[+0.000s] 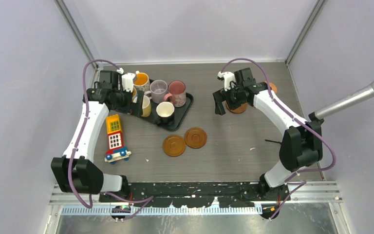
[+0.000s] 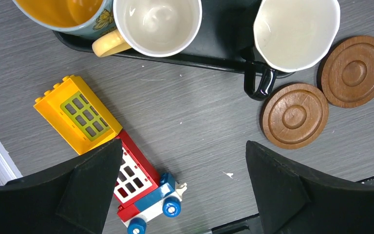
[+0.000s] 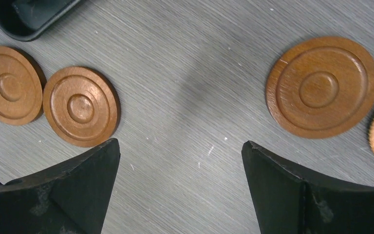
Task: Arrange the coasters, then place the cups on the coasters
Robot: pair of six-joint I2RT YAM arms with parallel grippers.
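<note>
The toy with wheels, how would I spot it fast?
Find the black tray of mugs on the left half of the table. Just off its left end lies the toy. It alone is plastic bricks: yellow, red and blue, with little blue wheels.

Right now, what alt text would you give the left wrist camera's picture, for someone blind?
Seen past the open left gripper, a blue patterned mug, a cream-yellow mug and a black mug stand on a black tray at the top. Two wooden coasters lie beside the black mug; a toy brick vehicle lies lower left.
</note>
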